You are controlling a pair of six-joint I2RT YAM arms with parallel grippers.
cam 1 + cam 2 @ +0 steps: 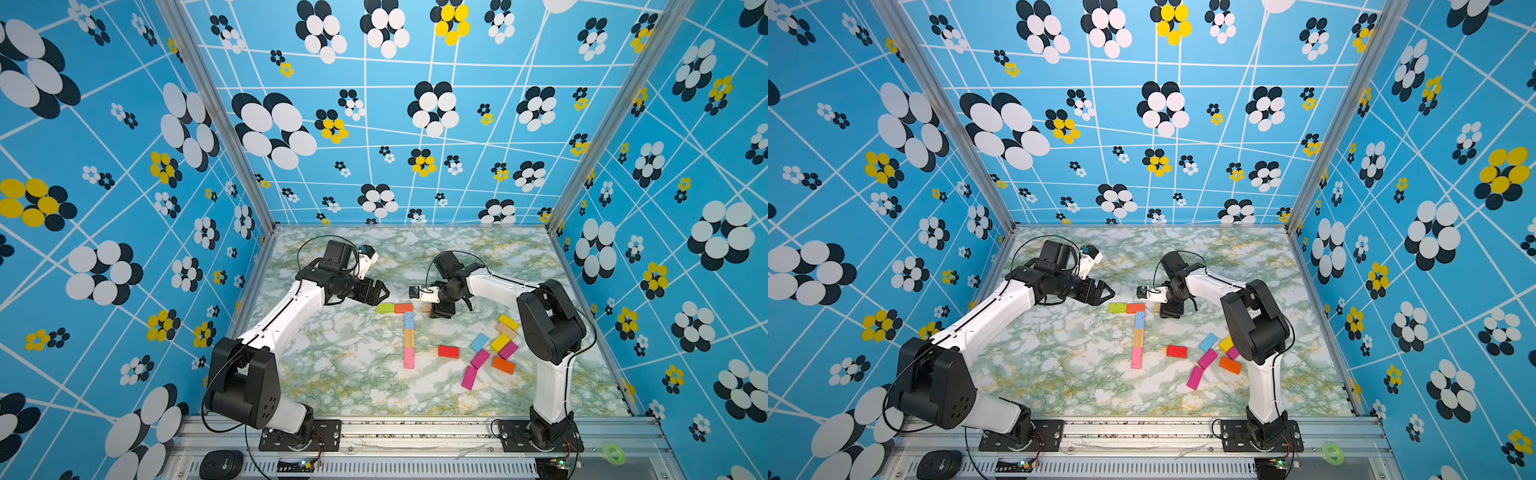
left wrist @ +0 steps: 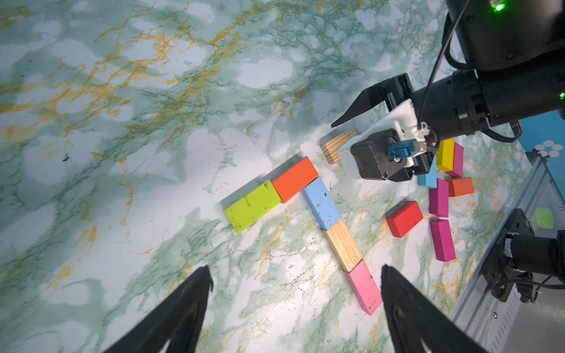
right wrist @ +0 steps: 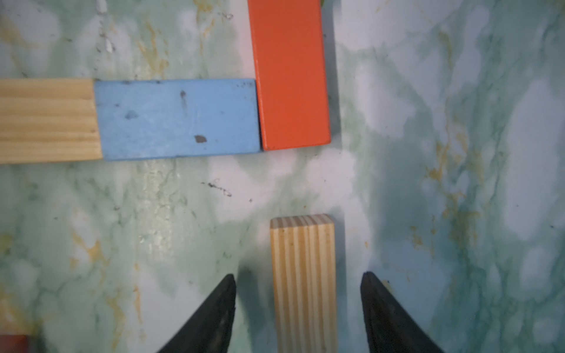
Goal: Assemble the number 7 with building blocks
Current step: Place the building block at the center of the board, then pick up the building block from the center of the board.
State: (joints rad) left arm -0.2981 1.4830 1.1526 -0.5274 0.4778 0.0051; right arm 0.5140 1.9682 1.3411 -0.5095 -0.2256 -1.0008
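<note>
The number 7 lies flat mid-table: a green block (image 1: pixel 385 308) and an orange block (image 1: pixel 403 307) form the bar, and a light blue block (image 1: pixel 409 321), a wood block (image 1: pixel 409 337) and a pink block (image 1: pixel 409 357) form the stem. Just right of the orange block, a striped wood block (image 3: pixel 302 275) stands on its edge. My right gripper (image 3: pixel 298 276) straddles it, open, with a gap on each side. My left gripper (image 2: pixel 295 269) hovers open and empty left of the bar.
Loose building blocks lie at the right: a red one (image 1: pixel 448 351) alone, then a heap of yellow (image 1: pixel 500 342), magenta (image 1: pixel 480 358), orange (image 1: pixel 503 365) and light blue (image 1: pixel 479 342) ones beside the right arm's base. Patterned walls enclose the table; a metal rail (image 1: pixel 415 432) runs along the front.
</note>
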